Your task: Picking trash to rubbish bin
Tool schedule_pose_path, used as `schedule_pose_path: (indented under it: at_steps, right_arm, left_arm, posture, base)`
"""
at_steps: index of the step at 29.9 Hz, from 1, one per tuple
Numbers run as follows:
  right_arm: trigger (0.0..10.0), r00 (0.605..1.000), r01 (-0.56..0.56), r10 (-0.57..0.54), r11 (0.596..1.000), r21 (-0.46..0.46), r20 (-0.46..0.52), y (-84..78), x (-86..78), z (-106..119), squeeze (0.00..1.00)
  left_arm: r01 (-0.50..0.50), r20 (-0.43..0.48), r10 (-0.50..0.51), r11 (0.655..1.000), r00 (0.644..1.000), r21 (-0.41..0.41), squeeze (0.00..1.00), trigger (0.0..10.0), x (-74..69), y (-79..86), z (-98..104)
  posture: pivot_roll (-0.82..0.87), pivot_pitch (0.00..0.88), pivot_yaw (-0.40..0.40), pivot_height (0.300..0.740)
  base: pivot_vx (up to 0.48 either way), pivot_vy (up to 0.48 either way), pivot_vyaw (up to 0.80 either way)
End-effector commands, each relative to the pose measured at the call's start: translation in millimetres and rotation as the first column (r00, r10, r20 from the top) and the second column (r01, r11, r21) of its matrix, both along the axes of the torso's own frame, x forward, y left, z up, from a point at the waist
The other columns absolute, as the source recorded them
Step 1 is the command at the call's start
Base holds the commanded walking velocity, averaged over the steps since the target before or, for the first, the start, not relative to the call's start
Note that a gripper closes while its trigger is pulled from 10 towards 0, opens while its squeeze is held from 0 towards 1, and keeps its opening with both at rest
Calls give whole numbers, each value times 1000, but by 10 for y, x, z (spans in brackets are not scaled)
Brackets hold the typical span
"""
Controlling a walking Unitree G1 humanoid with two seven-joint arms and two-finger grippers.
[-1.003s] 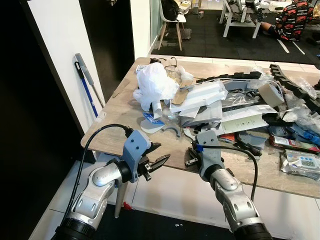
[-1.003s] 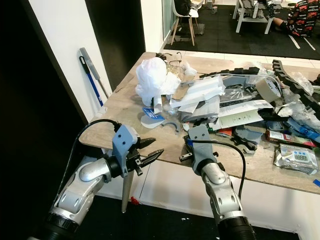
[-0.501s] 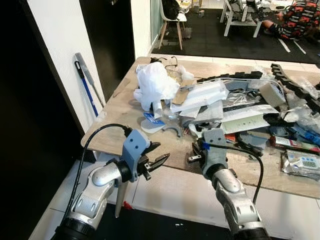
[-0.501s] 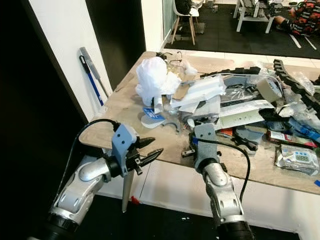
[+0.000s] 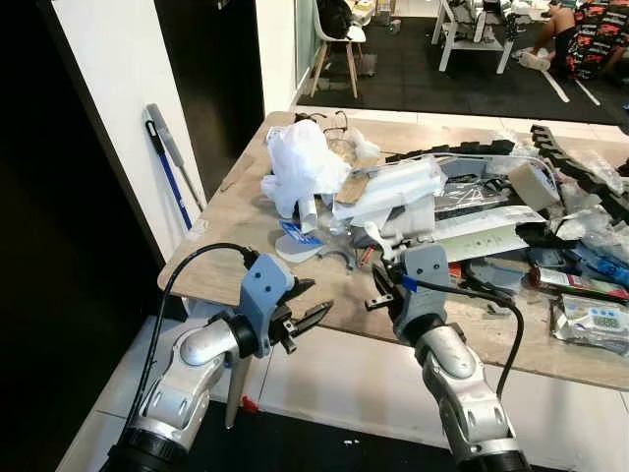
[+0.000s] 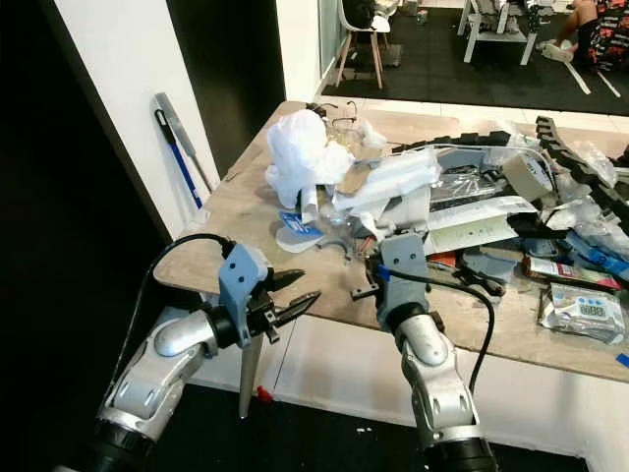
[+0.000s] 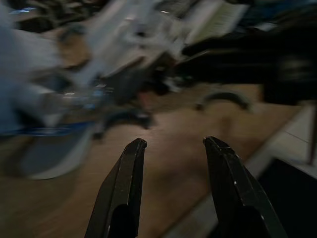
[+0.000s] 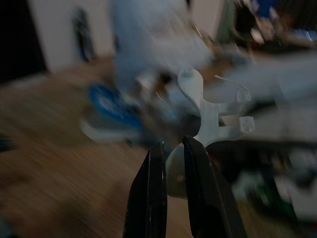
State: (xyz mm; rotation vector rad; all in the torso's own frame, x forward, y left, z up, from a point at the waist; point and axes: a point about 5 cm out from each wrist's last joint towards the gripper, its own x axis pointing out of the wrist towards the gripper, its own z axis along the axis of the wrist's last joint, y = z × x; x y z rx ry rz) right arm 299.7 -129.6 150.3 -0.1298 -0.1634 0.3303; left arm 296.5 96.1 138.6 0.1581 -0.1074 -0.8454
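Trash covers the wooden table [image 5: 221, 256]: a crumpled white plastic bag [image 5: 300, 167], papers and envelopes [image 5: 393, 192], and a blue-and-white disc [image 5: 295, 241]. My right gripper [image 8: 171, 145] hovers just above the table's front part, shut on a small white plastic piece [image 8: 210, 111]. That piece sticks up above the gripper's grey housing [image 5: 423, 280] in the left eye view, as a white plastic piece [image 5: 378, 239]. My left gripper [image 5: 313, 317] is open at the table's front edge, a little above the tabletop, with nothing between its fingers [image 7: 124, 188].
A black cable chain [image 5: 570, 162], a tape roll [image 5: 531, 182] and foil packets [image 5: 590, 320] lie on the table's right side. A blue-handled mop [image 5: 167, 157] leans on the white wall. Behind the table are a chair [image 5: 339, 44] and a person [image 5: 590, 29] on the dark floor.
My right gripper has lifted off the tabletop and moved slightly forward, carrying the white plastic piece up with it. The left arm has stayed put.
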Motion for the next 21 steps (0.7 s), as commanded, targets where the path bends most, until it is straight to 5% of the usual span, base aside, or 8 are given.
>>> schedule_pose_path:
  at_steps: [1, 7, 13, 14, 15, 18, 19, 21]
  right_arm:
    - [0, 999, -45, 45, 999, -5, 19, 67, -36, 22, 0]
    - [0, 994, -88, 89, 996, -20, 60, 207, -77, 85, 0]
    - [0, 990, -1, 3, 1000, -10, 139, 134, -44, 178, 0]
    - [1922, 987, 47, -40, 998, -39, 158, 91, -32, 185, 0]
    - [10000, 981, 88, -77, 995, -53, 178, 45, -24, 200, 0]
    - [10000, 970, 132, -115, 989, -68, 213, -14, -26, 236, 0]
    - [10000, 965, 160, -138, 984, -83, 225, -50, -17, 246, 0]
    - [10000, 965, 169, -148, 982, -86, 217, -65, 0, 234, 0]
  left_arm:
    - [-38, 12, 38, 999, 999, 9, 0, 10000, 33, 50, -1]
    - [-53, 27, 54, 998, 998, -31, 0, 10000, 57, 70, 61]
    - [-156, 85, 162, 985, 983, -81, 0, 10000, 113, 129, 150]
    - [-189, 97, 199, 977, 975, -96, 0, 10000, 121, 153, 177]
    - [-240, 110, 253, 964, 961, -119, 0, 10000, 131, 197, 204]
    - [-337, 110, 357, 927, 927, -165, 0, 10000, 154, 302, 232]
    - [-418, 95, 438, 891, 894, -178, 0, 10000, 186, 397, 223]
    - [-417, 99, 438, 892, 894, -174, 0, 10000, 189, 402, 218]
  posture:
    - [-68, 75, 69, 740]
    - [-65, 73, 66, 740]
    - [-65, 73, 65, 740]
    - [-68, 73, 68, 740]
    - [-66, 75, 67, 740]
    - [-64, 77, 64, 740]
    - [-63, 77, 61, 740]
    - [-63, 77, 61, 740]
  base:
    - [0, 0, 0]
    - [0, 0, 0]
    - [0, 0, 0]
    - [0, 0, 0]
    - [0, 0, 0]
    - [0, 0, 0]
    - [0, 0, 0]
    - [0, 0, 0]
